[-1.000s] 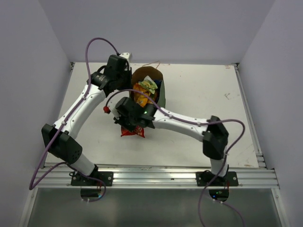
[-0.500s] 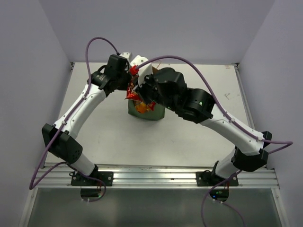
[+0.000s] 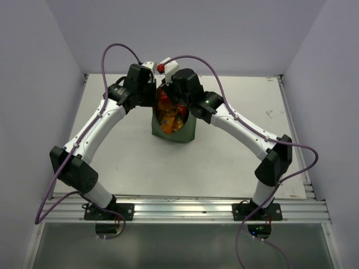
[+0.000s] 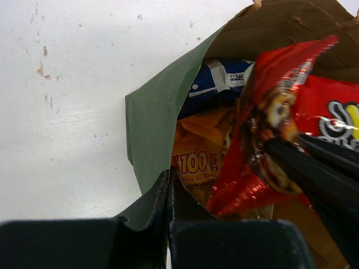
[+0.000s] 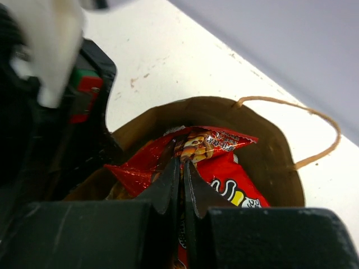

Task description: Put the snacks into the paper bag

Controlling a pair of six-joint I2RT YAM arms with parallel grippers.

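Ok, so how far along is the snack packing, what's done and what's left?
Nearly done. A blue packet and an orange packet already lie inside the paper bag. In hand: the left gripper pinches the bag's rim while the right gripper holds the red packet in the bag's mouth. Left: let it go; no packet shows outside the bag.

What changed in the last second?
The right gripper lifted the red packet from the table in front of the paper bag and carried it into the bag's mouth. The left gripper stays shut on the bag's rim; the bag hasn't moved.
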